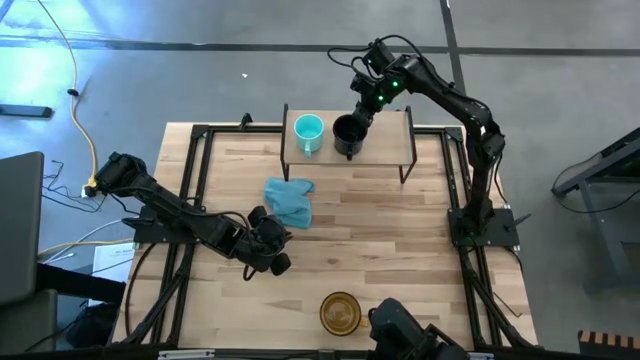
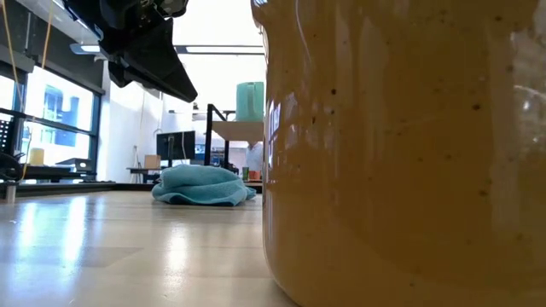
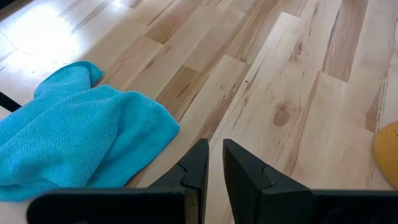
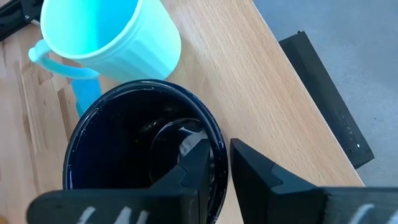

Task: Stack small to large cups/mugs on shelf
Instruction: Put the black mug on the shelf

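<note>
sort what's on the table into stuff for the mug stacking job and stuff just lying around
For the job:
- turquoise mug, on the shelf
- black mug, on the shelf beside it, right gripper pinching its rim
- amber mug, on the table's near edge

Lying about:
- blue cloth, mid-table, by the idle left gripper

Three mugs: turquoise (image 1: pixel 308 131), black (image 1: pixel 347 134), amber (image 1: pixel 340 312); one shelf (image 1: pixel 385 140); one cloth (image 1: pixel 290 200).

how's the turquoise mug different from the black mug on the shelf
The turquoise mug stands free, while the right pincer grips the black mug by its rim. The turquoise one is lighter, ribbed and looks narrower. Both sit upright, side by side on the shelf.
</note>
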